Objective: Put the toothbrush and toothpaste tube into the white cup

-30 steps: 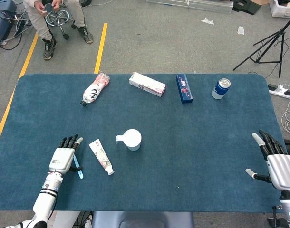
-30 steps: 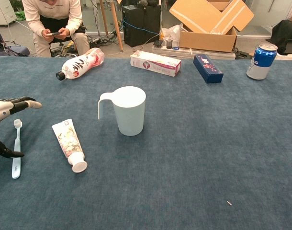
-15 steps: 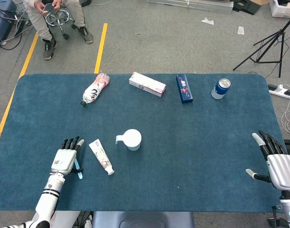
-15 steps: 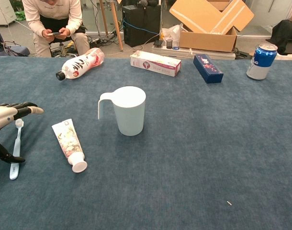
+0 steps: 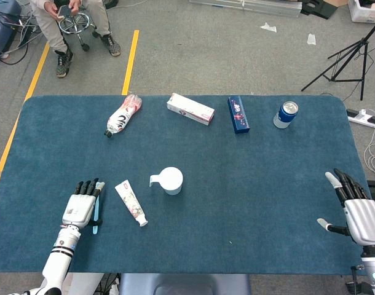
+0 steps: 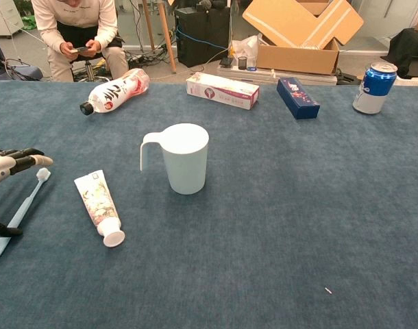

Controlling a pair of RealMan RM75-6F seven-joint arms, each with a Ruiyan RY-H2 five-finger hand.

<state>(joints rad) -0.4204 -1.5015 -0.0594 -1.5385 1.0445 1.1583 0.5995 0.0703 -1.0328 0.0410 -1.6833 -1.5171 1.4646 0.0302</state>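
Grey workshop floor with a yellow line, a seated person (image 5: 64,18) at the far side, a tripod (image 5: 350,58) to the right; blue felt table (image 5: 249,203) in front of the robot.

Task items all left of centre; white cup (image 6: 185,159) upright, mouth open, handle pointing to the robot's left; toothpaste tube (image 6: 99,206) flat on the felt just left of the cup, cap toward the robot; toothbrush (image 6: 20,212) further left, lying aslant with its bristle end pointing away from the robot.

Left hand (image 5: 81,206) sits over the toothbrush; fingers extended above it, thumb low beside the handle in the chest view; whether it has any real grip on the brush I cannot tell. Right hand (image 5: 353,209) at the far right table edge, well apart from everything, fingers spread and holding nothing.

Step in hand, as I judge it: picking up the toothbrush. To do it well, pinch the handle near its middle, not the tip, so it does not swing; close thumb and fingers squarely across the thin handle, since it could roll or skid on the felt; lift clear before moving right; pass over the tube, not through it; arrive above the cup mouth with the brush tipped near upright; release low, since the cup looks light enough to topple.

Bottle (image 5: 122,114), two boxes (image 5: 190,109) (image 5: 238,114) and can (image 5: 286,114) line the far edge.
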